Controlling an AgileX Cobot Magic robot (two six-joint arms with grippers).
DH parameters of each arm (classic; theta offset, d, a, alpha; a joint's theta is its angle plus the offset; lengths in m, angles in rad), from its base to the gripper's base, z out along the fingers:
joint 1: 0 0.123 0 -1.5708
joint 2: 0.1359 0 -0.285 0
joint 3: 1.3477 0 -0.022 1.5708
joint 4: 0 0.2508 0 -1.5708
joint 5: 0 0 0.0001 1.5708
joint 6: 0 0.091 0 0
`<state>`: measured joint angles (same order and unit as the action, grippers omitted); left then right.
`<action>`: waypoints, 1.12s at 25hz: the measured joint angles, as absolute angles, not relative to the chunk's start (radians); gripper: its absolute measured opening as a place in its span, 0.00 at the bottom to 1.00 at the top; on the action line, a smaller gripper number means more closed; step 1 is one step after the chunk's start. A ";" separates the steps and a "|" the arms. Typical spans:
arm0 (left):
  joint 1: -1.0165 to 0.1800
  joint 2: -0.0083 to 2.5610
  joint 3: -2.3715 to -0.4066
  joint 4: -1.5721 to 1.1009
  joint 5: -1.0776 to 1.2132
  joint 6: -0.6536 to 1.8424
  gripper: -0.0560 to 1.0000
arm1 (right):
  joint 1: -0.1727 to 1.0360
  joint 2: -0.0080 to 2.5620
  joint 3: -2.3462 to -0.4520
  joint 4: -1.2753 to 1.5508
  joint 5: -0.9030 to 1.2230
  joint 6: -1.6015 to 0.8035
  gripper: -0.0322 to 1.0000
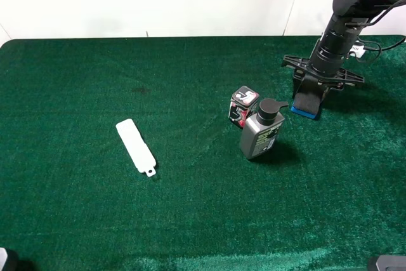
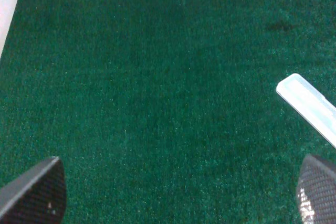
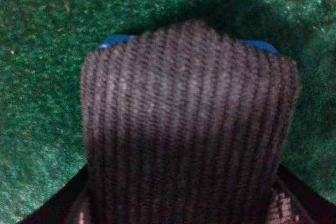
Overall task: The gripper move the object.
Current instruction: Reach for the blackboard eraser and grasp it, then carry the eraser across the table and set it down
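Clamped on the object (image 1: 307,101) with the right fingers (image 1: 315,85), closed against its sides. Held tilted, dark felt face (image 3: 189,129) filling the wrist view, blue base showing only at the far corners. Low blue end at or just above the green counter (image 1: 76,220); cannot tell whether touching. Near these fingers, toward mid-counter: a grey pump bottle (image 1: 260,132) just beside a small patterned box (image 1: 242,106). Spread wide and holding nothing, the left fingers (image 2: 34,195), above bare counter. Near one left fingertip, the end of a white strip (image 2: 307,103).
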<state>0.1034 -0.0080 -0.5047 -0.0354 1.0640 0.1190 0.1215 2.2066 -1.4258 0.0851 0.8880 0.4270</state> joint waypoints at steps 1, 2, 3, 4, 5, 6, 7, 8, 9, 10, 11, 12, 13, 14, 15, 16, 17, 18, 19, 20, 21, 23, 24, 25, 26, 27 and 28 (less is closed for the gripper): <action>0.103 -0.008 -0.505 -0.035 1.064 0.119 0.89 | 0.122 2.207 -1.426 0.085 0.888 0.428 0.43; 0.103 -0.008 -0.505 -0.035 1.064 0.119 0.89 | 0.122 2.205 -1.426 0.085 0.888 0.428 0.43; 0.103 -0.008 -0.505 -0.035 1.064 0.119 0.89 | 0.122 2.204 -1.426 0.085 0.888 0.428 0.43; 0.103 -0.008 -0.505 -0.035 1.064 0.119 0.89 | 0.122 2.201 -1.426 0.085 0.888 0.428 0.43; 0.103 -0.008 -0.505 -0.035 1.064 0.119 0.89 | 0.122 2.198 -1.426 0.086 0.891 0.428 0.43; 0.103 -0.008 -0.505 -0.035 1.064 0.119 0.89 | 0.122 2.192 -1.427 0.088 0.893 0.428 0.43; 0.103 -0.008 -0.505 -0.035 1.064 0.119 0.89 | 0.122 2.184 -1.428 0.088 0.898 0.429 0.43; 0.103 -0.008 -0.505 -0.035 1.064 0.119 0.89 | 0.122 2.175 -1.428 0.088 0.903 0.429 0.43; 0.103 -0.008 -0.505 -0.035 1.064 0.119 0.89 | 0.122 2.167 -1.428 0.088 0.910 0.429 0.43; 0.103 -0.008 -0.505 -0.035 1.064 0.119 0.89 | 0.122 2.158 -1.428 0.088 0.918 0.429 0.43; 0.103 -0.008 -0.505 -0.035 1.064 0.119 0.89 | 0.122 2.150 -1.428 0.088 0.922 0.430 0.43; 0.103 -0.008 -0.505 -0.035 1.064 0.119 0.89 | 0.122 2.145 -1.428 0.087 0.926 0.430 0.43; 0.103 -0.008 -0.505 -0.035 1.064 0.119 0.89 | 0.122 2.139 -1.428 0.087 0.932 0.431 0.43; 0.103 -0.008 -0.505 -0.035 1.064 0.119 0.89 | 0.122 2.133 -1.428 0.087 0.938 0.431 0.43; 0.103 -0.008 -0.505 -0.035 1.064 0.119 0.89 | 0.122 2.126 -1.428 0.087 0.945 0.431 0.43; 0.103 -0.008 -0.505 -0.035 1.064 0.119 0.89 | 0.122 2.121 -1.428 0.087 0.950 0.431 0.43; 0.103 -0.008 -0.505 -0.035 1.064 0.119 0.89 | 0.122 2.112 -1.428 0.085 0.954 0.431 0.43; 0.103 -0.008 -0.505 -0.035 1.064 0.119 0.89 | 0.122 2.104 -1.428 0.085 0.958 0.431 0.43; 0.103 -0.008 -0.505 -0.035 1.064 0.119 0.89 | 0.122 2.097 -1.428 0.085 0.966 0.431 0.43; 0.103 -0.008 -0.505 -0.035 1.064 0.119 0.89 | 0.122 2.088 -1.428 0.085 0.974 0.431 0.43; 0.103 -0.008 -0.505 -0.035 1.064 0.119 0.89 | 0.122 2.079 -1.428 0.085 0.982 0.431 0.43; 0.103 -0.008 -0.505 -0.035 1.064 0.119 0.89 | 0.123 2.066 -1.428 0.085 0.997 0.431 0.43; 0.103 -0.008 -0.505 -0.035 1.064 0.119 0.89 | 0.123 2.060 -1.428 0.085 1.005 0.431 0.43; 0.103 -0.008 -0.505 -0.035 1.064 0.119 0.89 | 0.124 2.053 -1.428 0.085 1.010 0.429 0.43; 0.103 -0.008 -0.505 -0.035 1.064 0.119 0.89 | 0.124 2.044 -1.428 0.085 1.017 0.428 0.43; 0.103 -0.008 -0.505 -0.035 1.064 0.119 0.89 | 0.124 2.038 -1.428 0.086 1.022 0.428 0.43; 0.103 -0.008 -0.505 -0.035 1.064 0.119 0.89 | 0.124 2.028 -1.428 0.087 1.027 0.428 0.43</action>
<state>0.1034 -0.0080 -0.5047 -0.0354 1.0640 0.1190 0.1244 2.0280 -1.4277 0.0873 1.0272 0.4277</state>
